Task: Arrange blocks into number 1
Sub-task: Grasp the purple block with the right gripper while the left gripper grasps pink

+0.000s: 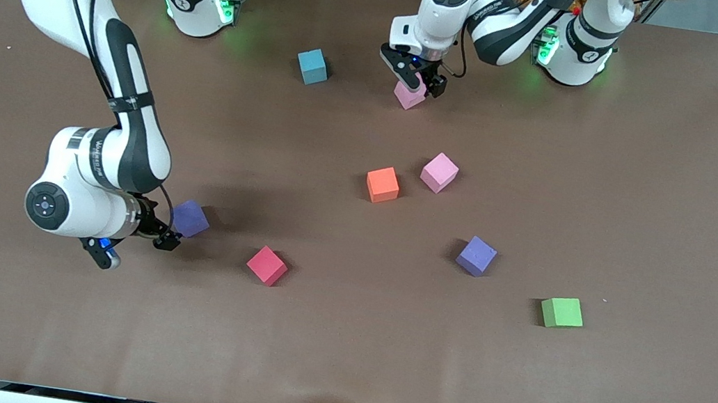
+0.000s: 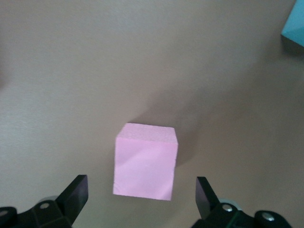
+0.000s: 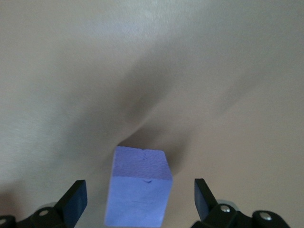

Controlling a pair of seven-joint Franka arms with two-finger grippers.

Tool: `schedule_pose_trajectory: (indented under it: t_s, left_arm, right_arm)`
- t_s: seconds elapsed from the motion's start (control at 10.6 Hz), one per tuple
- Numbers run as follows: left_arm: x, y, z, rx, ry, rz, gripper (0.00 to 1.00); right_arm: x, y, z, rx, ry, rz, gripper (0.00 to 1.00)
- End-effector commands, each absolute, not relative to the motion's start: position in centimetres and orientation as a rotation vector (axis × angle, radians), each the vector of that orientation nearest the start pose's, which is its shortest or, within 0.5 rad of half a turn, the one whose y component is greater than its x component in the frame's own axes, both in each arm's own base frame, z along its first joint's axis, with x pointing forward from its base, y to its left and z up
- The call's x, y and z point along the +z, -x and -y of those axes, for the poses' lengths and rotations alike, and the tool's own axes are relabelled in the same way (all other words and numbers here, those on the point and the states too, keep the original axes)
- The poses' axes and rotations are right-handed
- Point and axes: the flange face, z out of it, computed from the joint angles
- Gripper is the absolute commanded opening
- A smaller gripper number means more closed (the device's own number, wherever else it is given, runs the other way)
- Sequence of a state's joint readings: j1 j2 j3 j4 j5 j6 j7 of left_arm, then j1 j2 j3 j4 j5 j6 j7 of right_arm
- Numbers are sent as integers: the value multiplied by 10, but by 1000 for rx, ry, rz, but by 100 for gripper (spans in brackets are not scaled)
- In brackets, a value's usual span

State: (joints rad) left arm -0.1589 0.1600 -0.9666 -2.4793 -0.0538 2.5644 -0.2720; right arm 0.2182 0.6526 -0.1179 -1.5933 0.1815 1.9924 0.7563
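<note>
Both arms are at the pick stage of arranging the blocks into a numeral 1; no line of cubes is formed yet.

The left gripper hangs low over a light pink cube lying close to the robot bases, near the light blue cube. In the left wrist view its fingers stand wide apart on either side of this light pink cube, touching neither face and holding nothing.

The right gripper sits low toward the right arm's end of the table, at a purple cube. In the right wrist view its fingers are likewise spread with the purple cube between them, unclamped.

The remaining pieces lie scattered and apart on the brown table: an orange cube beside a second light pink cube, a second purple cube, and a red cube nearer the front camera. A green cube lies toward the left arm's end.

The next move probably calls for each gripper to settle squarely over its cube and close on opposite faces, gently, since foam yields.
</note>
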Motion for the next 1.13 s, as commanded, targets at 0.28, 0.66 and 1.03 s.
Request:
schedule_pose_trajectory:
  t_s: [0.28, 0.66, 1.03]
  left_arm:
    - [234, -181, 434, 232, 3035, -1300, 100]
    - [225, -189, 431, 221, 3013, -1333, 100]
    - [221, -205, 428, 200, 3006, -1331, 100]
  right_arm:
    - [213, -647, -99, 465, 2918, -1094, 100]
    - [191, -639, -100, 425, 2921, -1099, 100]
    - [183, -638, -106, 419, 2929, -1089, 98]
